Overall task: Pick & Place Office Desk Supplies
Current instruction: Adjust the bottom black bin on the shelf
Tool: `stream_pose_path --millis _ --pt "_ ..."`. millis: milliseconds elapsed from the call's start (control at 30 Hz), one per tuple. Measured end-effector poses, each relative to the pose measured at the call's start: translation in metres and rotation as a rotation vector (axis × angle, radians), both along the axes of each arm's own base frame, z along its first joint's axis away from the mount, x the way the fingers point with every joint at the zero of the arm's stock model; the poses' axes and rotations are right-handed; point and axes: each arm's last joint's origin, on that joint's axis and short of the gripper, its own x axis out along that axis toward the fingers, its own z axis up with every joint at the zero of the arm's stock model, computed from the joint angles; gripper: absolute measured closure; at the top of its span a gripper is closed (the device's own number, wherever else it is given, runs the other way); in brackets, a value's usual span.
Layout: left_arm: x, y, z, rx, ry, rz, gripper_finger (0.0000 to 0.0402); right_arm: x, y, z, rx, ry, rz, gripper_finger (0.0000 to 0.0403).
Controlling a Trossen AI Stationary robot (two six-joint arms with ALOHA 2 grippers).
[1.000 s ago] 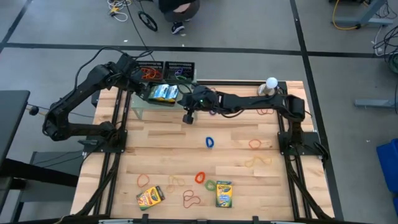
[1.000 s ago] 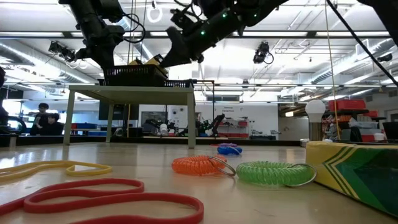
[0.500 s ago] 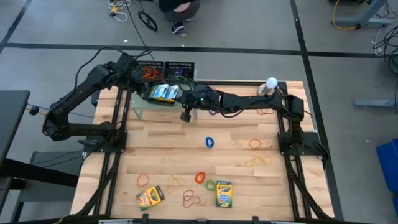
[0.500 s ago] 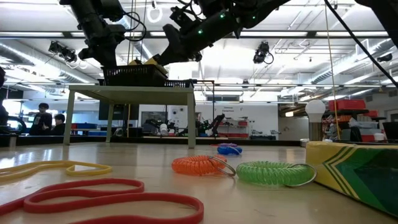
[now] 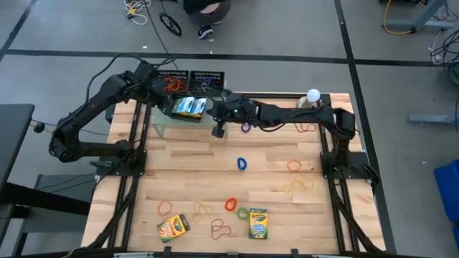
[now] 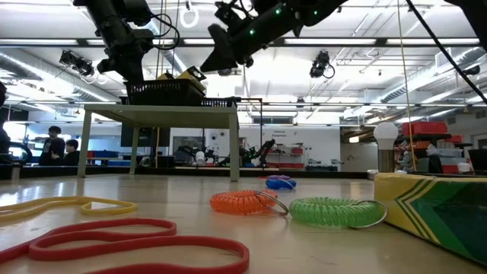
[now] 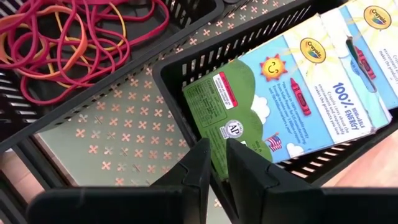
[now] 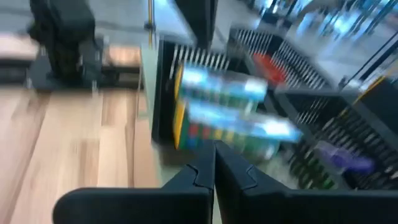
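- Table (image 5: 215, 186): I saw pale wood planks; both arm bases stood on its side edges.
- Pale green shelf (image 5: 159, 122): it stood at the table's far left; the trays and arms covered most of its top from above.
- Left gripper (image 7: 213, 163): I found its fingers pinched on the near wall of a black mesh tray (image 7: 186, 74) on the shelf, with only that thin wall between them.
- Right gripper (image 8: 214, 163): its fingers were pressed together and held nothing. It hung just beside that tray; its own view was badly blurred.
- Crayon boxes in the held tray (image 7: 323, 81): I counted two, lying flat side by side, one cut off at the frame edge.
- Two more mesh trays (image 5: 190, 77): they sat at the shelf's far edge. One held a tangle of red and orange bands (image 7: 68, 37); the other held purple and green bands.
- Loose crayon boxes (image 5: 257, 223): two lay near the table's front edge, the other (image 5: 173, 226) tilted.
- Loose bands: a blue one (image 5: 242, 163) lay mid-table, an orange one (image 5: 293, 165) to its right, and others were scattered toward the front, too small for me to sort.
- White ball (image 5: 313, 94): it sat at the far right corner, its stand partly hidden by the right arm.
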Motion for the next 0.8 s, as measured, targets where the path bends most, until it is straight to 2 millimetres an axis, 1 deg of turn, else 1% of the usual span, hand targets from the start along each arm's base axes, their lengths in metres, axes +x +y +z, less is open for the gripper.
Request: stream_pose_path --millis 100,167,433,600,800 --pt "0.000 0.000 0.000 0.001 0.001 -0.002 0.0344 0.002 -0.004 -0.010 0.010 0.028 0.003 0.0400" --pt "0.000 0.000 0.000 0.001 0.000 -0.002 0.0344 0.003 -0.006 -0.012 0.011 0.026 -0.003 0.0400" --pt "0.000 0.000 0.000 0.001 0.000 -0.002 0.0349 0.004 -0.010 -0.011 0.017 -0.003 0.015 0.0400" --pt "0.000 0.000 0.000 0.002 -0.001 -0.002 0.0360 0.005 -0.012 -0.018 0.035 0.024 0.009 0.0401" --pt "0.001 -0.001 0.000 -0.002 -0.005 0.001 0.0369 0.008 -0.013 -0.022 0.042 0.010 0.011 0.0401"
